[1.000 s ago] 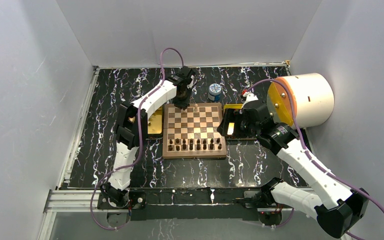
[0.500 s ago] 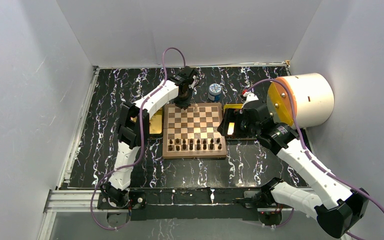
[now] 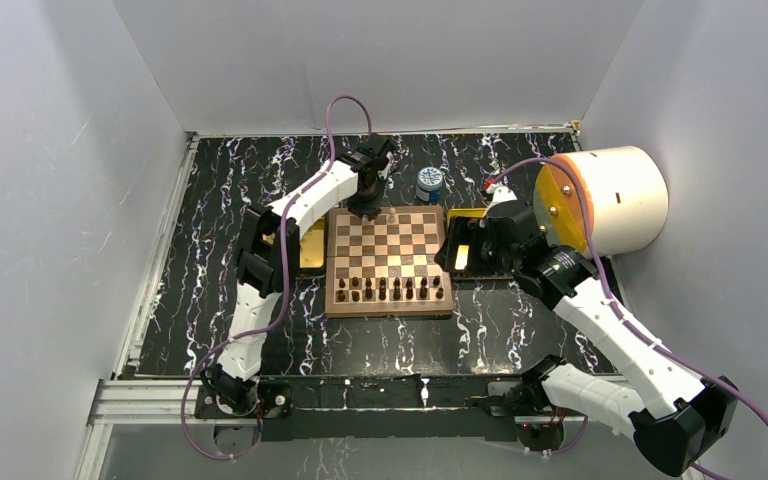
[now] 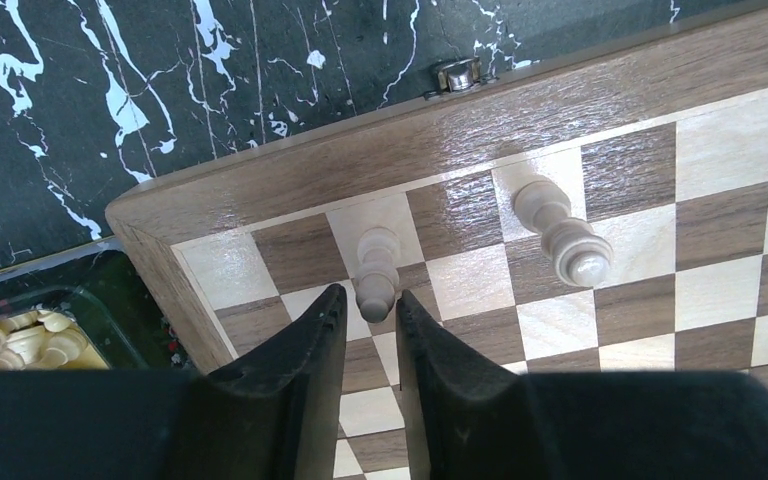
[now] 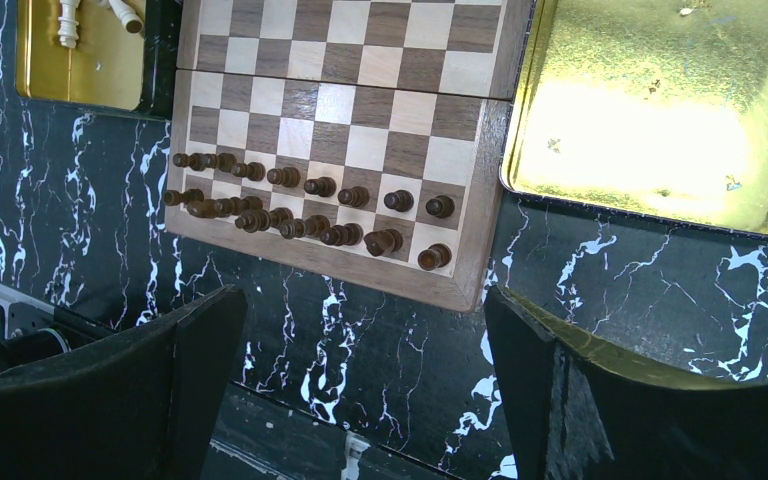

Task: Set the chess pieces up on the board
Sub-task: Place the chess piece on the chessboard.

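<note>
Seating a pale cream chess piece [image 4: 375, 262] far-left on the checkered wooden board [image 4: 560, 100], left gripper [image 4: 370, 302] jaws slightly apart; right gripper [image 5: 360, 340] wide, empty.

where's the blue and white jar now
In the top view the jar stands on the table beyond the board's far edge, right of centre, between the left tool and a gold tray.

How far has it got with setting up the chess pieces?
Dark pieces fill the board's near two rows. One cream piece stands on the far row; the left gripper straddles a second piece there, grip unclear. More cream pieces wait in the gold tray.
</note>
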### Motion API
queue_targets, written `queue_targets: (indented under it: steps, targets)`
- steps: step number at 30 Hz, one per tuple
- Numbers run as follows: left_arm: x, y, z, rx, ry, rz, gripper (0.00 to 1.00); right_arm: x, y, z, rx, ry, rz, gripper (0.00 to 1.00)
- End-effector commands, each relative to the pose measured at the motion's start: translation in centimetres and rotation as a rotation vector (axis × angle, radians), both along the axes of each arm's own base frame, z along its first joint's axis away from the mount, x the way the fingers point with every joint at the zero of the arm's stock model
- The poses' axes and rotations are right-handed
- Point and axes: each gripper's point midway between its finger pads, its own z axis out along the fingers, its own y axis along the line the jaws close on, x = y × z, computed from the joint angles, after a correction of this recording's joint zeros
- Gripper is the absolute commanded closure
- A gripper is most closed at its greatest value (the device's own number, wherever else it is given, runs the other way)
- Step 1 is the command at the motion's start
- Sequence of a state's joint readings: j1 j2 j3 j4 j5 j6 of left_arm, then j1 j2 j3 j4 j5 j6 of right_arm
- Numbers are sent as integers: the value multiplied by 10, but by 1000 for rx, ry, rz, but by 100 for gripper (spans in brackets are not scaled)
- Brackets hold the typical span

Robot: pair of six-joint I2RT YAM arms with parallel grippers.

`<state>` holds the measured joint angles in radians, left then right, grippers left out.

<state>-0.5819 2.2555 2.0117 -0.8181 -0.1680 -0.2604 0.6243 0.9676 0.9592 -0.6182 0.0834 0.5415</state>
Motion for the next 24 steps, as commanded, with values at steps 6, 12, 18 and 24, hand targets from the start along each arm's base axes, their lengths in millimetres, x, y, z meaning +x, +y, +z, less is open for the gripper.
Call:
queue_targets:
  steps: [6,12,18,24]
  targets:
    - [3,-5,17,-19,-24,-11,69,11,5,24,35,-91,-1,1]
    - [4,-8,28,-43,-41,-8,66,10,4,24,35,-92,0,1]
    - [2,-8,51,-85,-82,11,65,9,3,25,37,-91,0,1]
    - [-4,5,92,-107,-176,46,69,6,3,23,32,-78,5,1]
